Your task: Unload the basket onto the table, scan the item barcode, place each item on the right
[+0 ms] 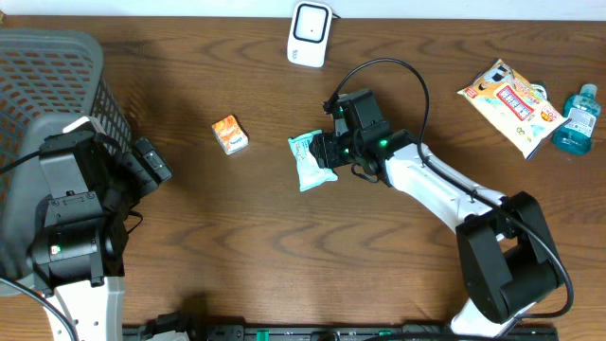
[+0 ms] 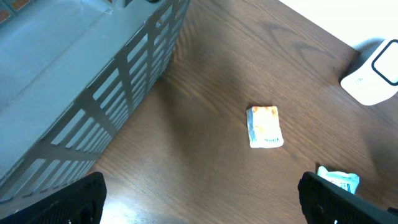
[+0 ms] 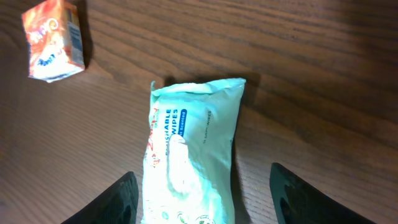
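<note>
While the left gripper [image 2: 205, 208] hangs wide open beside the basket [image 1: 57, 66], well away from the work, the right gripper [image 3: 205, 202] hovers directly over the near end of the teal wipes pack [image 3: 193, 149]. The pack lies flat on the table, below the white scanner [image 1: 310, 33]. The right fingers stand apart, one on each side of the pack and clamped on nothing. Its long axis runs straight out ahead between them, so closing would pinch its narrow width. The right arm is plainly the nearer.
</note>
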### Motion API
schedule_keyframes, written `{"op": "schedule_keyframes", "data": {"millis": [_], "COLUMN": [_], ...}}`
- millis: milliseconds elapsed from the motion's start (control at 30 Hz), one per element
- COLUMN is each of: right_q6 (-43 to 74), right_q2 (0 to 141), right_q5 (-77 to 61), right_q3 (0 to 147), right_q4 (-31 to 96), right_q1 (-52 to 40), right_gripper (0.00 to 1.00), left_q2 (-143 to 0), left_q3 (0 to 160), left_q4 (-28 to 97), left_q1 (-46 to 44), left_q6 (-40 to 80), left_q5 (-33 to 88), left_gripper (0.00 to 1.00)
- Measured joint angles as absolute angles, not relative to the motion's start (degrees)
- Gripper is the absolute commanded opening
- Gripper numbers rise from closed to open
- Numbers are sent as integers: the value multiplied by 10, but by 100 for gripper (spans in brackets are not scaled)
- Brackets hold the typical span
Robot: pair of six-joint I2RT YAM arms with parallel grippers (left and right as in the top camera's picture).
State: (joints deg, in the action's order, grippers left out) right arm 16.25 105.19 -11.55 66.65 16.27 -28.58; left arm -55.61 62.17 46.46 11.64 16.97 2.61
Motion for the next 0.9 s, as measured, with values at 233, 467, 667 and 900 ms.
{"op": "schedule_keyframes", "data": {"millis": [233, 467, 667, 900], "right_q6": [174, 182, 189, 189], "right_q2": [1096, 1129, 1129, 1130], "right_q5": [-116, -144, -155, -152], "right_q3": [667, 667, 673, 723], "right_q4": [161, 152, 154, 163], "right_q1": [-294, -295, -295, -288], "right_gripper": [56, 24, 1, 1], "left_q2": [-556, -556, -556, -556], "left_q3": [622, 622, 622, 622], "left_q4": [465, 465, 465, 465], "left_q1": [116, 116, 116, 116], "left_q6": [170, 170, 170, 170], "left_q5": [26, 26, 26, 26], "left_gripper": [98, 98, 98, 98]}}
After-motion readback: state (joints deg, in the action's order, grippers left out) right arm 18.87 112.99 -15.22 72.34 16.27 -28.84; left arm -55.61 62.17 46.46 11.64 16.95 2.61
